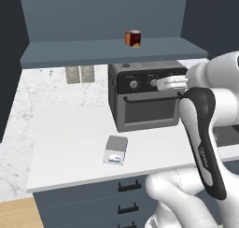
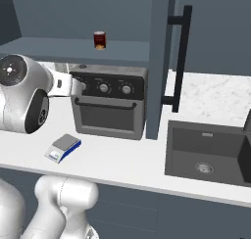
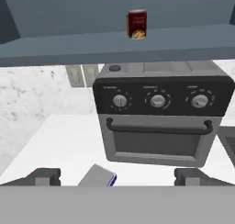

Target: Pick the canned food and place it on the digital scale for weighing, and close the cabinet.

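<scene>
The can (image 3: pixel 137 23) stands upright on the cabinet (image 1: pixel 112 52) shelf; it looks rigid, light and smooth, best taken around its middle. The end effector (image 3: pixel 117 176) is released, holding nothing.

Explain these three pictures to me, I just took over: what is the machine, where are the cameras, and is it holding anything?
It is a white robot arm on a driving base. Two pictures come from base cameras behind it, left and right; the third looks along its hand. The two dark fingers stand wide apart and hold nothing. The small dark red can stands on the open slate-blue upper cabinet's shelf. Below, the white counter carries a large black toaster oven and a small flat grey scale.
</scene>
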